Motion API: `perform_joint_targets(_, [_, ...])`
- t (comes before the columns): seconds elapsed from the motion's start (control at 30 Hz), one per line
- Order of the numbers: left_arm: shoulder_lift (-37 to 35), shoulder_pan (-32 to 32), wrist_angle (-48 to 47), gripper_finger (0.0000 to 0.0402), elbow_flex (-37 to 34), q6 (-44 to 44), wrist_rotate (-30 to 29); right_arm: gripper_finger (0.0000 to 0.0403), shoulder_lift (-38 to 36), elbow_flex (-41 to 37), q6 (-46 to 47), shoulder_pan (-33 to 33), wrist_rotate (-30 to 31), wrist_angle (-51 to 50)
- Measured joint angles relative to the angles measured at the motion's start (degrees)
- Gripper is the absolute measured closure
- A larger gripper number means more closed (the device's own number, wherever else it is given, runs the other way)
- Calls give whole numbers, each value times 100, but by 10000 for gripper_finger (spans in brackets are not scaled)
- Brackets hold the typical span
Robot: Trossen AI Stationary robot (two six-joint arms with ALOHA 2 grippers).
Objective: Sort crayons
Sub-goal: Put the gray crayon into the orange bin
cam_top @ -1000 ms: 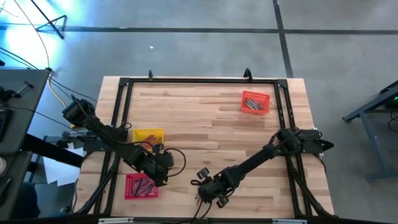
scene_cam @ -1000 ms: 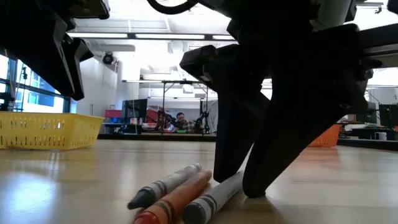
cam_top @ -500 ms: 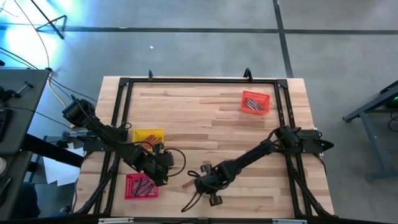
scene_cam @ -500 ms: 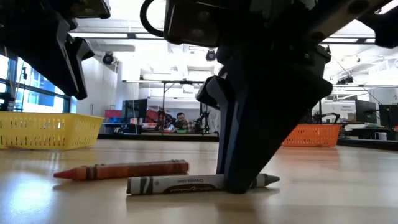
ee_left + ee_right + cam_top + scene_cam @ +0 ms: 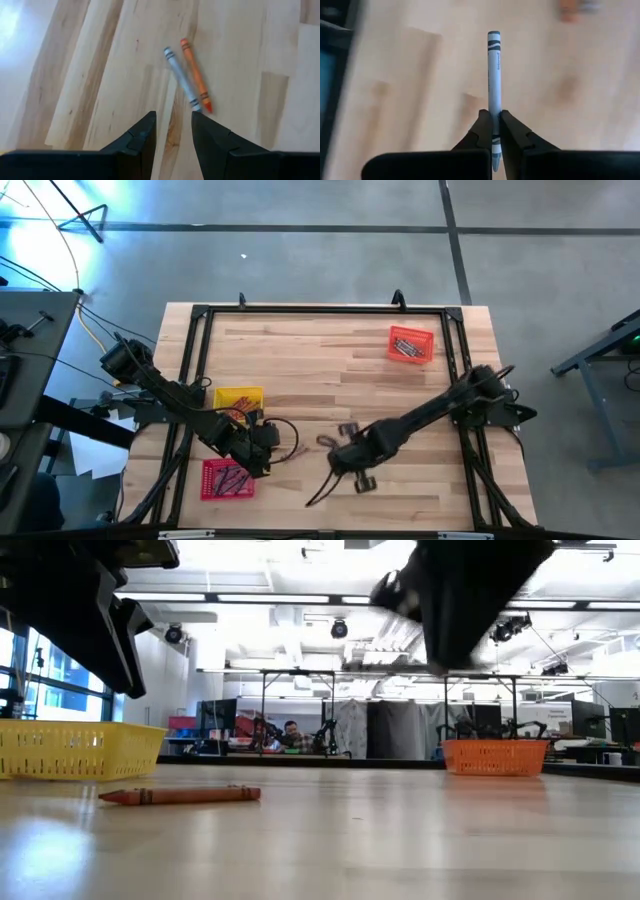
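Note:
My right gripper is shut on a grey crayon and hangs above the table's middle; in the low view it is a dark shape high up. An orange crayon lies flat on the wood, with a second grey crayon beside it. My left gripper stands open above the table just short of these two, between the yellow tray and the red tray, touching nothing. My right gripper pinches the grey crayon near one end between its two fingers. The fingers point steeply down and lie along the crayon. The rest of the crayon sticks out ahead of the fingertips to its flat end, clear of the table.
The red tray at the near left and the orange tray at the far right both hold crayons. The yellow tray stands at the left. A black frame runs around the tabletop. Bare wood lies between the arms and the orange tray.
My right gripper has shut on the grey crayon near the table's near edge, then risen and gone toward the far edge with it, rolling its wrist. The crayon is lifted clear. The orange crayon was swung around and now lies crosswise in the low view.

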Motion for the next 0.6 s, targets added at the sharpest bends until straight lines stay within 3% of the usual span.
perform_joint_targets(0.33, [0,8,171,291,0,2,-217,402,-2054,2,0,-702,2155,-2495])
perform_joint_targets(0.6, [0,8,177,291,0,4,-464,402,-3903,-492,-121,-2227,2478,-2632])
